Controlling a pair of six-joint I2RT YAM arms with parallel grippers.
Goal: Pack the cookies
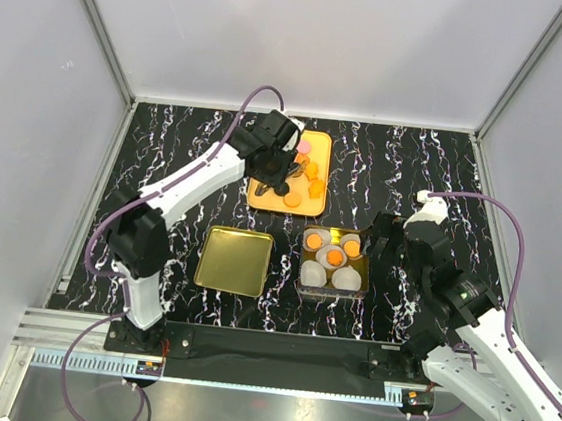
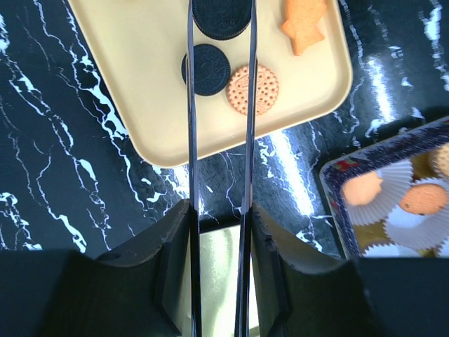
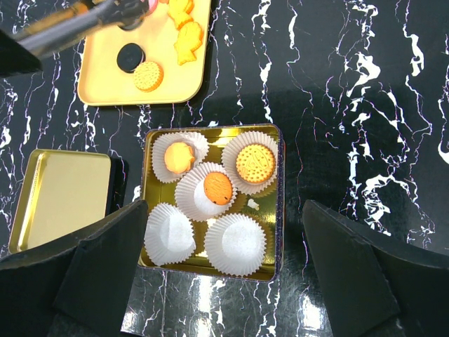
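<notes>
On the marbled surface (image 1: 168, 138), your orange tray (image 2: 140, 70) carries loose cookies (image 2: 252, 90); three more sit in paper cups (image 3: 236, 243) inside the gold tin (image 3: 149, 193). Your left gripper's tongs pinch a black cookie (image 2: 221, 24) over the tray; your right gripper (image 3: 226, 205) hangs released above the tin.

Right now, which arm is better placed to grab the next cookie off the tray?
Left: the left gripper's tongs flank a black cookie over the tray; the right gripper hangs open near the tin, away from the tray.

Glossy tabletop (image 3: 337, 105), shiny metal tin (image 3: 210, 130), paper cups (image 3: 238, 242), matt cookies (image 2: 252, 90)
</notes>
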